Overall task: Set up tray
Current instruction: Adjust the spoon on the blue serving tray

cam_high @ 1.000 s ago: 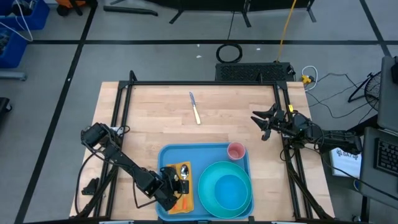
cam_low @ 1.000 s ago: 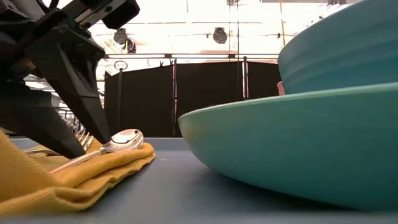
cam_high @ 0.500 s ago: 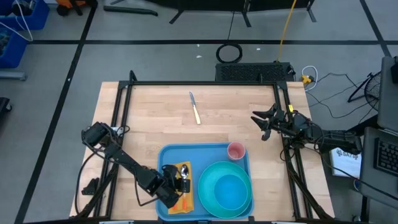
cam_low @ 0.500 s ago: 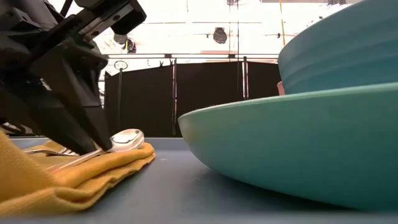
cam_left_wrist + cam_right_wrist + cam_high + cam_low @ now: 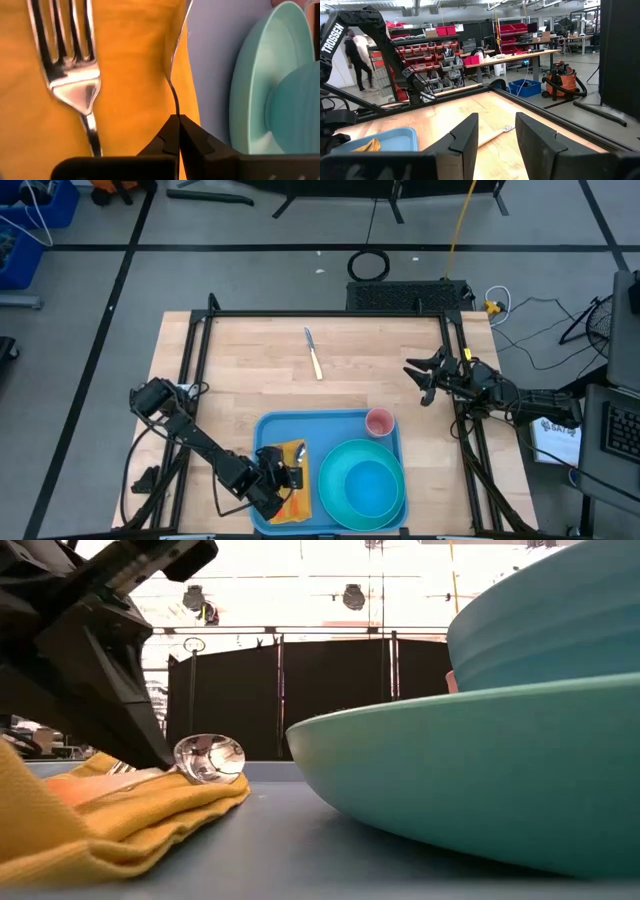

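A light-blue tray (image 5: pixel 268 430) lies at the table's near edge. On its left part lies a yellow-orange napkin (image 5: pixel 296 492) with a fork (image 5: pixel 75 75) and a spoon (image 5: pixel 208 757) on it. To the right stand a teal plate (image 5: pixel 335 480) holding a teal bowl (image 5: pixel 372 485), and a pink cup (image 5: pixel 379 422). My left gripper (image 5: pixel 177 119) is over the napkin, shut on the spoon. My right gripper (image 5: pixel 425 380) waits open at the table's right edge. A knife (image 5: pixel 314 355) lies on the bare wood farther back. My left gripper pinches the spoon's handle (image 5: pixel 175 106) between its two fingertips, coming in low from the table's left and near side, in line with the handle. The spoon shows edge-on ahead of the fingers. Its bowl (image 5: pixel 210 758) stands on its side at the napkin's edge.
Bare wood lies between the tray and the table's far edge, with only the knife there. A black metal frame (image 5: pixel 330 313) runs round the table's edge. In the right wrist view a person (image 5: pixel 356 62) stands in the room beyond the table.
My left gripper has turned about its own axis while staying over the napkin. The spoon has rolled with it: its bowl lay flat on the napkin and now stands on edge, with its hollow toward the near side.
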### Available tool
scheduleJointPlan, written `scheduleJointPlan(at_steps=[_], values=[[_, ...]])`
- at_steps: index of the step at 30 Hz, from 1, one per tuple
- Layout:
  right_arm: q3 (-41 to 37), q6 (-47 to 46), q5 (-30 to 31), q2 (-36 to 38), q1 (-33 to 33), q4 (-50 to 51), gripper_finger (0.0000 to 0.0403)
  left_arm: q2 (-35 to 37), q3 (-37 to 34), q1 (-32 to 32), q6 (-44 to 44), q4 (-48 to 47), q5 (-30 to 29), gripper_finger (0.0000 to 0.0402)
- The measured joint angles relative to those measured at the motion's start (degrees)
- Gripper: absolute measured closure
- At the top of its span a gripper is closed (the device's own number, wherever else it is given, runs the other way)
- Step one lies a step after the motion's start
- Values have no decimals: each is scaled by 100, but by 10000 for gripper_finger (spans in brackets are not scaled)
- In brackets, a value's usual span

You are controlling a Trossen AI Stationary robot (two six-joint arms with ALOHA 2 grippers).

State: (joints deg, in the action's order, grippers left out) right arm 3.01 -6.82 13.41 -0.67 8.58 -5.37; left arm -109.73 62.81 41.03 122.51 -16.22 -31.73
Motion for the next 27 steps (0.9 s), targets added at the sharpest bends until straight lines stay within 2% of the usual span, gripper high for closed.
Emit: scheduleJointPlan(at_steps=[11,27], values=[[-2,1,0,0,0,0,280,0,0,285,622,-163,-267,401],[-2,-1,0,0,0,0,280,0,4,335,1101,-586,-394,401]])
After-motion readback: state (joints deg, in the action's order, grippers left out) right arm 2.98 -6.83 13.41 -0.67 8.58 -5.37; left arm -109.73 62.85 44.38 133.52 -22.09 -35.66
